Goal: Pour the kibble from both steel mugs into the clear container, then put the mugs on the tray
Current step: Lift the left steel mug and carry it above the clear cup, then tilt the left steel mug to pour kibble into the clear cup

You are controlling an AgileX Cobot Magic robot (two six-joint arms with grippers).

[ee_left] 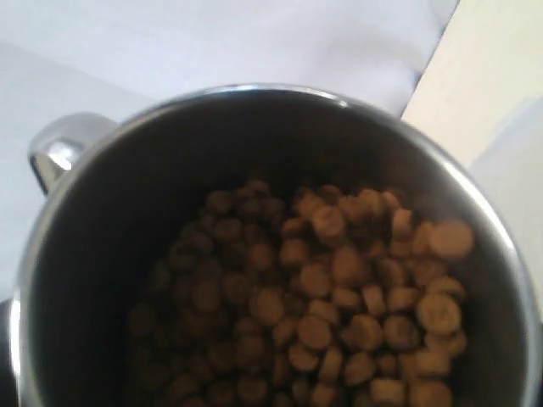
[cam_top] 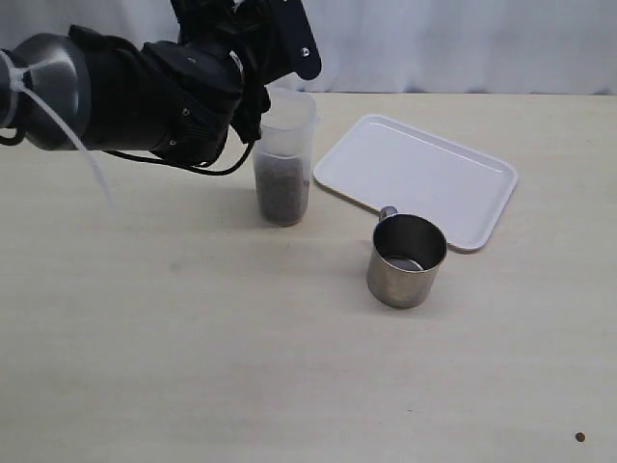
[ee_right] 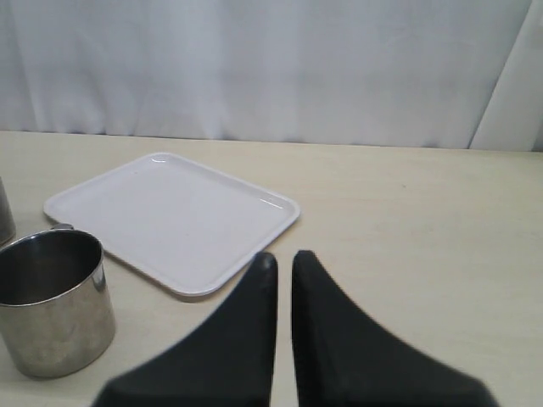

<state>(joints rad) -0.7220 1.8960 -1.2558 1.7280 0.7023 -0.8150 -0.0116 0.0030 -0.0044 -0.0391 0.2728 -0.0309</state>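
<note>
One steel mug [ee_left: 170, 161] fills the left wrist view, tipped, with brown kibble [ee_left: 339, 288] heaped toward its lower rim. My left gripper [cam_top: 268, 60] is shut on that mug, up against the rim of the clear container [cam_top: 285, 135]. The arm hides the mug in the exterior view. The container stands upright with kibble [cam_top: 282, 196] filling its lower part. The second steel mug [cam_top: 406, 260] [ee_right: 53, 301] stands upright and looks empty, just in front of the white tray [cam_top: 415, 174] [ee_right: 170, 220]. My right gripper [ee_right: 283, 259] hovers shut and empty well short of the tray.
The bulky black left arm [cam_top: 135, 96] with its cables spans the back left of the table. A single stray pellet [cam_top: 579, 438] lies near the front right corner. White curtain [ee_right: 271, 68] closes off the far side of the table.
</note>
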